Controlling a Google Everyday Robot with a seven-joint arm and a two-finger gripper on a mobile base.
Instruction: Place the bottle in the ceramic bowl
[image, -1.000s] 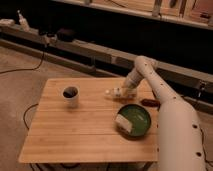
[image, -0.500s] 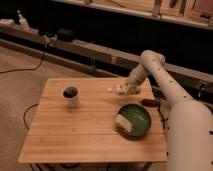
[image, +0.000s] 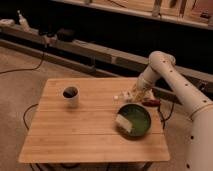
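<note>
One change: my arm (image: 165, 75) has pulled in from a long low reach to a bent pose, elbow high, and the gripper (image: 136, 93) now sits at the far right of the table (image: 90, 135), just behind the bowl (image: 134, 120).
Bottle: small and whitish, held in my gripper, above the wood.
Gripper state: nearly closed, gripping the bottle.
Bowl: green inside, a pale cream block (image: 123, 124) already resting at its left edge, room free beside it.
Meaning: I judge the grasp stage is done, with the lift under way; the bowl lies near, just in front of the bottle.
Bystander: white mug (image: 71, 95) well to the left.
</note>
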